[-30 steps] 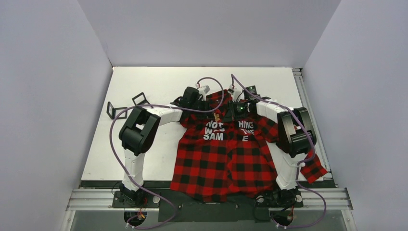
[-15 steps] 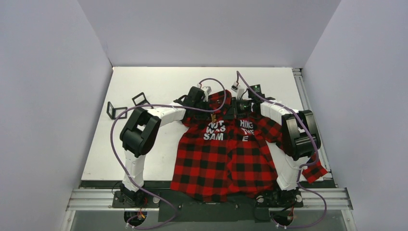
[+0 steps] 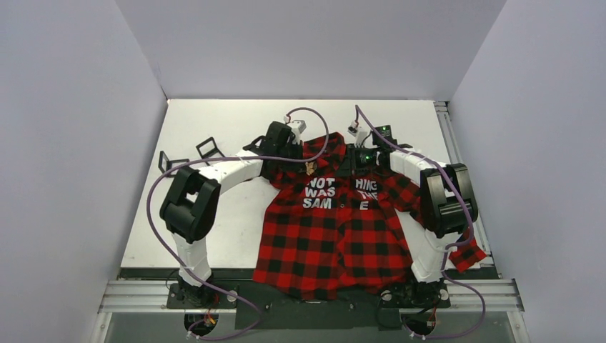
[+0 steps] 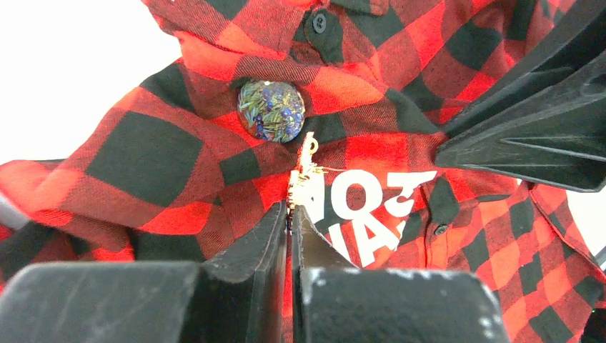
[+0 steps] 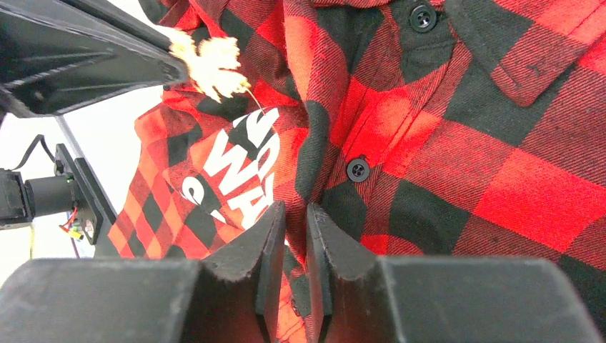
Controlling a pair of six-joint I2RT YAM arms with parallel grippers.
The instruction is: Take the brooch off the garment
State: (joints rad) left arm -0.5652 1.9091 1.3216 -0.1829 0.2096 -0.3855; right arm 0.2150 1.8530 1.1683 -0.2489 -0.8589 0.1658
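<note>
The garment (image 3: 336,236), a red-and-black check shirt with white letters, lies flat on the table with its collar at the far end. My left gripper (image 3: 306,163) is at the collar's left side, shut on the small gold jagged brooch (image 3: 309,168). In the left wrist view the brooch (image 4: 306,179) stands edge-on at my shut jaws' tips (image 4: 291,207), above the shirt (image 4: 143,157). In the right wrist view the brooch (image 5: 211,61) shows at the left fingers' tip, with a thin pin running towards the cloth. My right gripper (image 5: 295,207) pinches a fold of the shirt's button strip (image 5: 500,179).
A round blue-green floral pin (image 4: 271,109) sits on the shirt just under the collar. Two small black frames (image 3: 174,163) stand on the white table (image 3: 214,214) at the left. The shirt's right sleeve (image 3: 464,250) reaches the table's right edge. Walls close three sides.
My left arm has swung outward to the left and its gripper has drawn the brooch up from the letters towards the collar. My right gripper has shifted slightly right, still holding cloth.
</note>
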